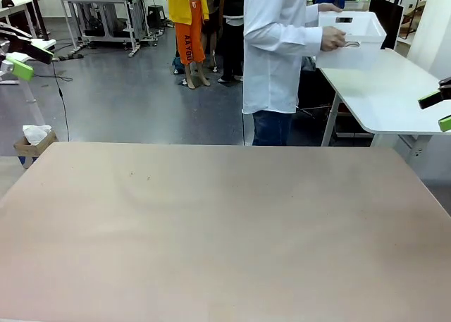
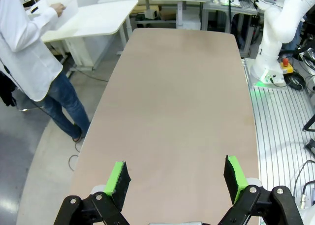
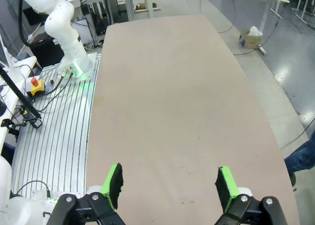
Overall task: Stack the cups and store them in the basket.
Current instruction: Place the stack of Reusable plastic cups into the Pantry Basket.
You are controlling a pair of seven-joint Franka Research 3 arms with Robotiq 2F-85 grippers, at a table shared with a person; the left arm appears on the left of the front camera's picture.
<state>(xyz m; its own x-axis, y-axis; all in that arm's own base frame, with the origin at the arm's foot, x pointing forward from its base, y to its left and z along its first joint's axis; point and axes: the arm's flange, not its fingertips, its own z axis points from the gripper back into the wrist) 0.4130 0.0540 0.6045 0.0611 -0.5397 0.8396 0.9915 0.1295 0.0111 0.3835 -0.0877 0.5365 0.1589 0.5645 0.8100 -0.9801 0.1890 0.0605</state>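
A person in a white shirt stands past the far edge of the table, holding the white basket (image 1: 352, 32) with both hands (image 1: 331, 39) over a white side table; the same basket (image 2: 60, 7) appears at the top left of the left wrist view. The cups are out of view. My left gripper (image 1: 25, 60) hangs open at the far left, above and beside the table. My right gripper (image 1: 437, 111) hangs open at the far right. From the wrists, the left gripper (image 2: 177, 178) and the right gripper (image 3: 170, 183) each have nothing between their green pads.
The beige table (image 1: 225, 230) has a bare top. The white side table (image 1: 384, 93) stands at the back right. A cardboard box (image 1: 34, 142) with white paper sits on the floor at the back left. The arms' white bases (image 2: 275, 43) (image 3: 64, 33) stand beside the table.
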